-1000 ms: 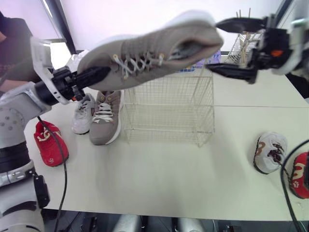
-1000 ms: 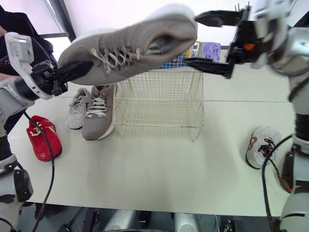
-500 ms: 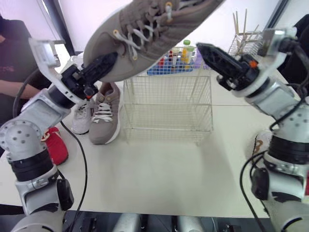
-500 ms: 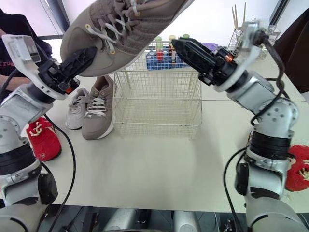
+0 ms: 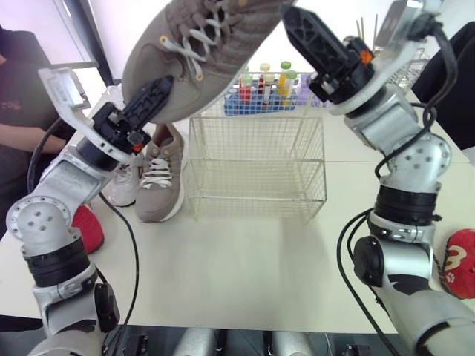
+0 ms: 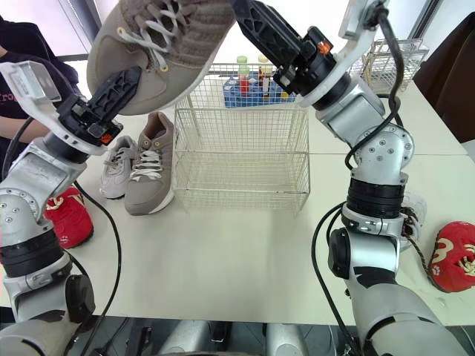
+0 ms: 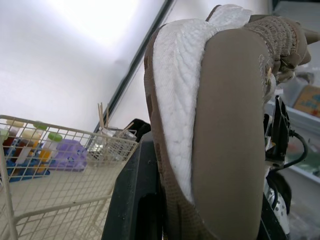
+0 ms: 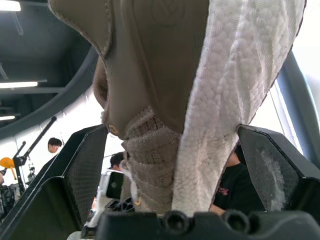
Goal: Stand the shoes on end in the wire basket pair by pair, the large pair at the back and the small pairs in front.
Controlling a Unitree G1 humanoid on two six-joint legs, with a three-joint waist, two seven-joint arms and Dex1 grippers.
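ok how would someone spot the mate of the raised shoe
Find the wire basket on the table. Three shoes lie at its left; the mate of the raised shoe is the taupe sneaker nearest the basket, bigger than the white sneaker beside it.

The large taupe lace-up sneaker [image 5: 200, 52] has cream laces and a white scale-patterned sole. The square-grid wire basket [image 5: 256, 167] is cream. The second taupe sneaker [image 5: 159, 185] has white laces. The small white sneaker [image 5: 125, 182] is plain. The small red shoe [image 6: 454, 256] carries white markings.

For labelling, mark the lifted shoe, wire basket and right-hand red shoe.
lifted shoe [image 5: 185, 48]: left eye view, laces.
wire basket [image 5: 256, 189]: left eye view, front wall.
right-hand red shoe [image 6: 454, 256]: right eye view, upper.
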